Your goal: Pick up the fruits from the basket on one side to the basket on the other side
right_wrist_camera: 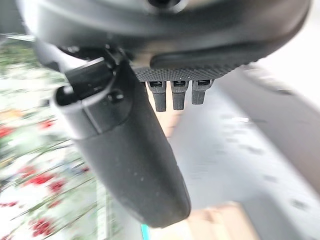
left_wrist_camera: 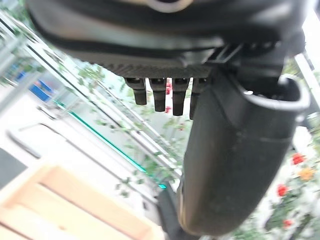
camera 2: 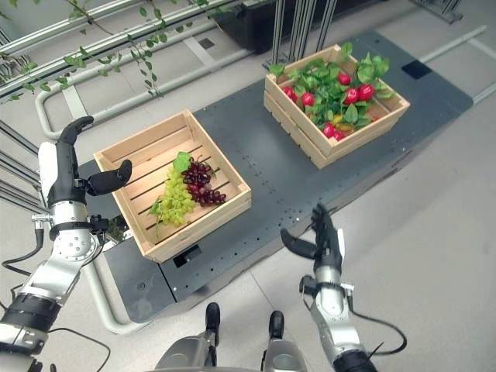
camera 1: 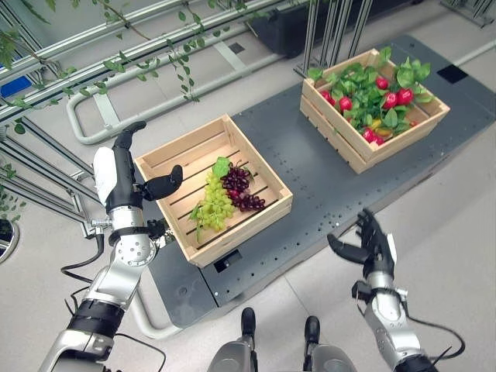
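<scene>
Grey floor tiles surround a low dark platform (camera 1: pixel 325 182) that runs from about 7 o'clock to 2 o'clock across the head views, with metal rails (camera 1: pixel 116 35) and trailing leafy vines (camera 1: pixel 147 58) along the 11 o'clock side.

Two wooden crates sit on the platform, well apart. The near crate (camera 1: pixel 267 208), toward 9 o'clock, holds a bunch of green grapes (camera 1: pixel 216 203) and a bunch of dark purple grapes (camera 1: pixel 242 188) lying side by side and touching, with a green leaf (camera 1: pixel 222 166) at their top end. Much of its slatted floor is bare. The far crate (camera 1: pixel 349 151), toward 1 o'clock, is packed with green leaves (camera 1: pixel 372 93) and small red fruits (camera 1: pixel 404 96); a yellowish item shows among them, too small to identify.

The left hand (camera 1: pixel 124 174) is raised just beside the near crate's 9 o'clock wall, fingers slightly bent, tips curving to the right, thumb spread toward the crate's rim, holding nothing. The right hand (camera 1: pixel 373 244) hangs at about 5 o'clock over the platform's near edge, well apart from both crates, fingers relaxed and spread, also holding nothing. Each wrist view shows that hand's fingers (left_wrist_camera: pixel 159 97) open and its thumb out.
</scene>
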